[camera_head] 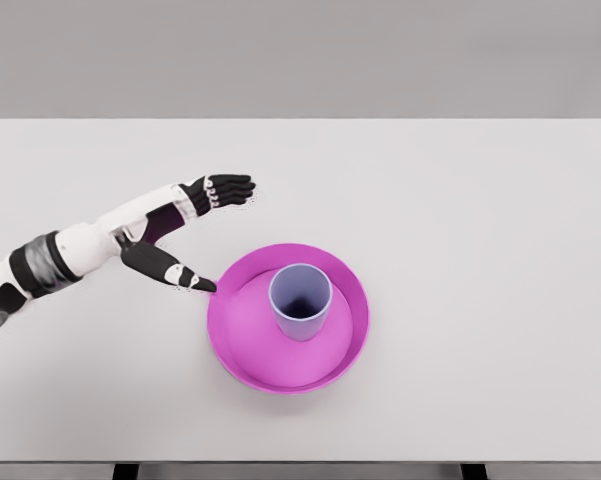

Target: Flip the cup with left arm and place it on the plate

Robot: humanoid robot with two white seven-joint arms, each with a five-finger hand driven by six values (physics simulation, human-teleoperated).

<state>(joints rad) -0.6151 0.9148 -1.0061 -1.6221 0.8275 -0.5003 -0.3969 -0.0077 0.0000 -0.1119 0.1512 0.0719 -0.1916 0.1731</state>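
Left hand [202,235] hangs over the worktop [480,220] up and to the left of the magenta plate [230,345], with its dark fingers [230,188] stretched out flat and its thumb [185,277] splayed wide the other way; it grips nothing. The thumb tip reaches down toward the plate's left rim and ends just beside it, though contact cannot be judged from the head view. The four fingers point away from the plate, up and to the right, well apart from its rim. The white forearm [100,235] runs back from the plate toward the lower left edge of the view, with a dark band around it partway along. The lavender cup [300,301] stands upright on the plate, mouth facing up so that its dark inside shows, set a little above the plate's middle and closer to the far rim than to the near one. The hand and the cup are apart, with the plate's left rim and a stretch of its floor between them. The plate lies flat on the pale worktop, nearer its front edge than its back edge.
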